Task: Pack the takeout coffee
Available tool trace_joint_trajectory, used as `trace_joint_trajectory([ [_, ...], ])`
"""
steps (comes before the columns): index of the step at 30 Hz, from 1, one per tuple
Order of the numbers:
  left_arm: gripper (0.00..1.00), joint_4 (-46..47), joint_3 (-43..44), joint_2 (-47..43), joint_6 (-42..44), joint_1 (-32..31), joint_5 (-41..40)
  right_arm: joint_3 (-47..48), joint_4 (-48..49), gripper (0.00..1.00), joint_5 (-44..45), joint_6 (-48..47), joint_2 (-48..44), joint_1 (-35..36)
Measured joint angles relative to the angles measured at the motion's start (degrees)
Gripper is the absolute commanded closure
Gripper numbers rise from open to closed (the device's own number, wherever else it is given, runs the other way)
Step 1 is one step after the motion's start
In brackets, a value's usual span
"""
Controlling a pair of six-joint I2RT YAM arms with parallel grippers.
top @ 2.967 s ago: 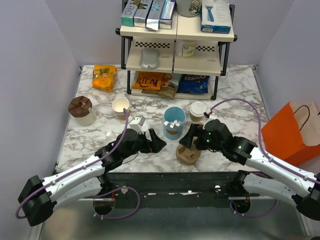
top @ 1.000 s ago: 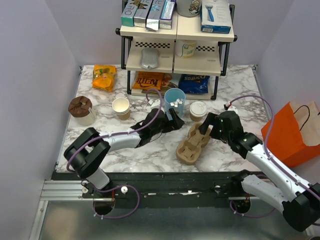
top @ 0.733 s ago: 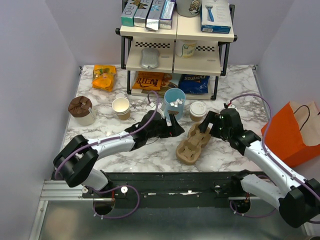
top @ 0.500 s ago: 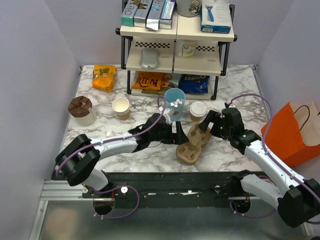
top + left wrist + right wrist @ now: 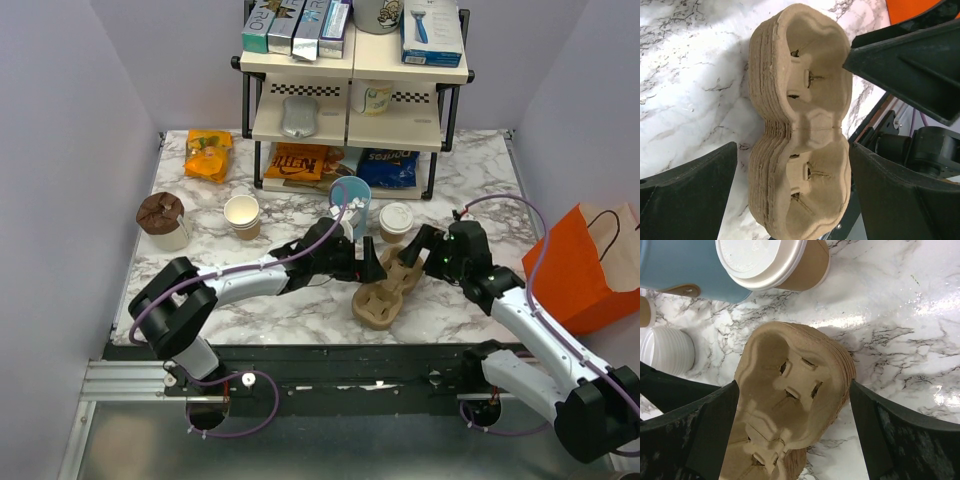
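Note:
The takeout coffee, a short tan cup with a white lid, stands upright behind a stack of brown pulp cup carriers. My left gripper is open, reaching in from the left, with the stack's near end between its fingers. From the right, my right gripper is open over the stack's far end, just in front of the coffee. Neither holds anything.
A taller light-blue cup stands left of the coffee. An open paper cup and a brown-topped cup sit further left. A shelf rack with snack bags fills the back. An orange bag stands off the table's right edge.
My left gripper has slid right and forward from beside the blue cup to the carrier stack. The right gripper has shifted right and back over the stack's far end.

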Motion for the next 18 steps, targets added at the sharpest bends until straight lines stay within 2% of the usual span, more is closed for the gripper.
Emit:
trace_joint_trajectory([
  [18,0.01,0.9,2.6,4.0,0.4,0.0,2.4,-3.0,3.5,0.01,-5.2,1.0,-3.1,-1.2],
])
